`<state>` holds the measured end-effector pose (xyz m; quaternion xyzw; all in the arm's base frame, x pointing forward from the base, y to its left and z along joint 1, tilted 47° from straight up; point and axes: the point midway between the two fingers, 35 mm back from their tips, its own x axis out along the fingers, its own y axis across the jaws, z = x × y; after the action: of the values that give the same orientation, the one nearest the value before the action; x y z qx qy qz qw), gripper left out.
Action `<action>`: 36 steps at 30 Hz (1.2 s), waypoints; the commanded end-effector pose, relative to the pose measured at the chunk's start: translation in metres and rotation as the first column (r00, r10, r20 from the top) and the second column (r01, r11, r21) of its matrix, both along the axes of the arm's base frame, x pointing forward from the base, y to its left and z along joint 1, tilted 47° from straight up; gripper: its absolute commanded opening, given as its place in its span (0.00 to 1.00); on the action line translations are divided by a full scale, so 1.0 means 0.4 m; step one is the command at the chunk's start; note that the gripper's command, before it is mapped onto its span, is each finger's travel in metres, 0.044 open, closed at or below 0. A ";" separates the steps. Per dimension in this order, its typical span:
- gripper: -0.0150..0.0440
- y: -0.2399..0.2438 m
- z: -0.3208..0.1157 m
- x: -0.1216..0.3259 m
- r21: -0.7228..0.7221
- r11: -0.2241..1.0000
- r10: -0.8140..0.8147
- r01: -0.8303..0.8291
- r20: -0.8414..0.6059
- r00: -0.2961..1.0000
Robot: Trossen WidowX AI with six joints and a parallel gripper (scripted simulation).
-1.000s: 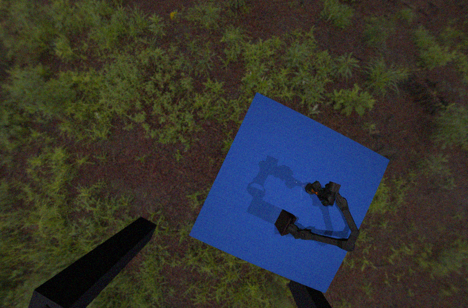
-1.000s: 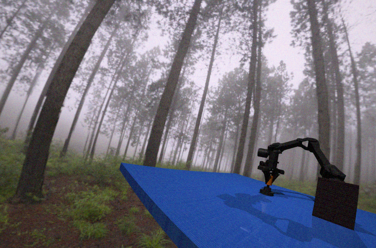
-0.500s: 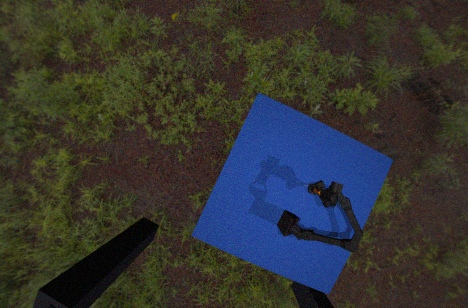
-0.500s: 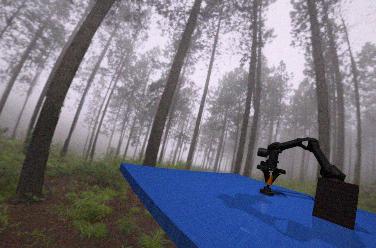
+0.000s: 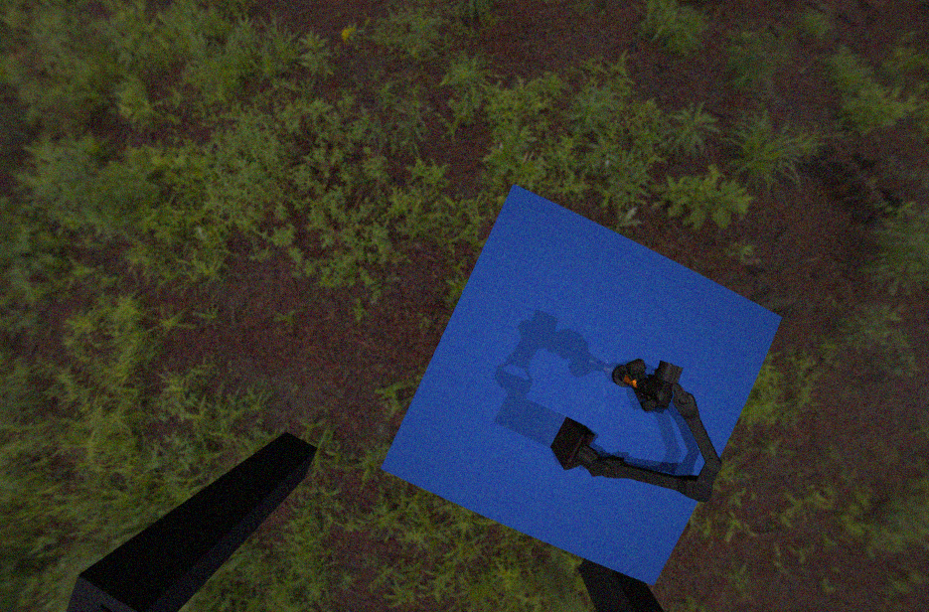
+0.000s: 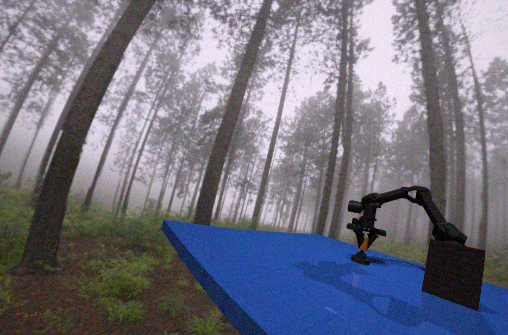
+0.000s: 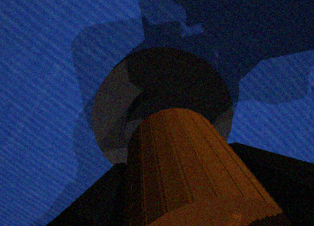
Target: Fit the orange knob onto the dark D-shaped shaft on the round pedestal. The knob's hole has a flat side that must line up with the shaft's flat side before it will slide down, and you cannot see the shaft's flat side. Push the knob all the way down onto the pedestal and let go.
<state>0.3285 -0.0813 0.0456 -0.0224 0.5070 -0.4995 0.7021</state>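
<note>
The orange knob (image 5: 630,382) (image 6: 363,243) (image 7: 188,162) is held between the fingers, slightly tilted in the exterior view. My gripper (image 6: 363,245) is shut on it and points down over the pedestal. The dark round pedestal (image 5: 618,375) (image 6: 359,259) (image 7: 111,113) stands on the blue table. A short dark piece of the shaft (image 6: 361,252) shows between the knob's lower end and the pedestal, so the knob is above the pedestal's top. In the wrist view the knob hides the shaft's tip; whether the tip is inside the hole cannot be told.
The blue table (image 5: 551,259) (image 6: 238,256) bears the dark box (image 5: 572,441) (image 6: 453,272) that holds the arm's base. The arm (image 5: 699,440) (image 6: 432,207) arches from the box to the pedestal. Shadows of the arm lie across the table.
</note>
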 end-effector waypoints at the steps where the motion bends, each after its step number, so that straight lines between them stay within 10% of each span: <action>1: 0.25 -0.004 -0.001 0.000 -0.003 1.000 0.002 -0.002 0.002 1.000; 36: 0.25 -0.029 -0.026 0.000 0.002 1.000 -0.006 0.006 0.008 1.000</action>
<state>0.3284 -0.0933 0.0351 -0.0180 0.5050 -0.5014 0.7024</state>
